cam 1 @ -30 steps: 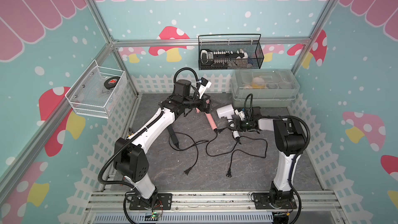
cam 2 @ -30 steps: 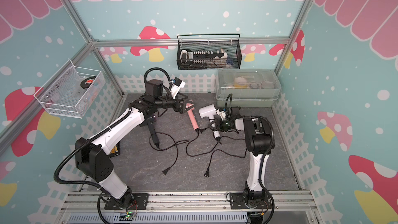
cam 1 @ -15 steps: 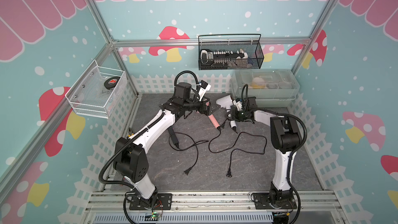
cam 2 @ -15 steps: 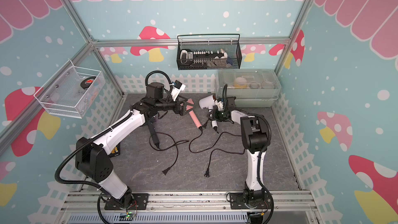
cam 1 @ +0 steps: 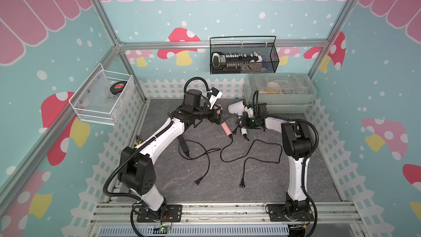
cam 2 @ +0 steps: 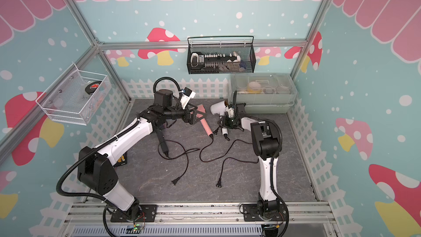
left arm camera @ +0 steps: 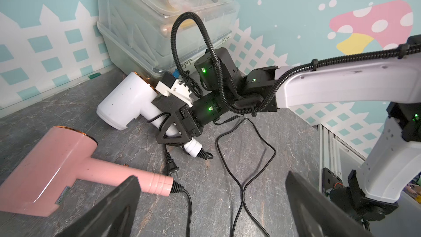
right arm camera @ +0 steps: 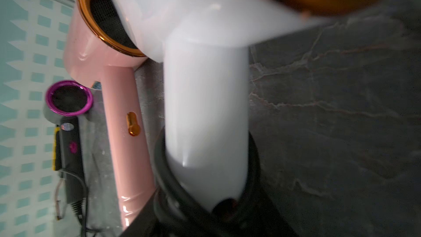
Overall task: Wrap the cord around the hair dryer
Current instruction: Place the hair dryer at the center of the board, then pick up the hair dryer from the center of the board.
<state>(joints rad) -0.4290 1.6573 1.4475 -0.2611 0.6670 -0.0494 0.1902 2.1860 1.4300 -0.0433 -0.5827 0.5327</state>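
White dryer (cam 1: 235, 107) now beside bin (cam 1: 284, 102), grey floor (cam 1: 218, 191) | left end effector (left arm camera: 211, 175) open | right end effector (left arm camera: 172, 131) unclear

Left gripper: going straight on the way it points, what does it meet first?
Likely the right gripper around the white plastic hair dryer's handle, straight across from the left gripper. If tilted down, the black cord on the mat comes first; depth unclear.

The hair dryer (cam 1: 235, 108) is laid at the back of the table (cam 1: 173, 188), just before a lidded box (cam 1: 280, 92). A second dryer (cam 1: 226, 129) is set just left of it, and cords (cam 1: 243, 182) are spread before both.
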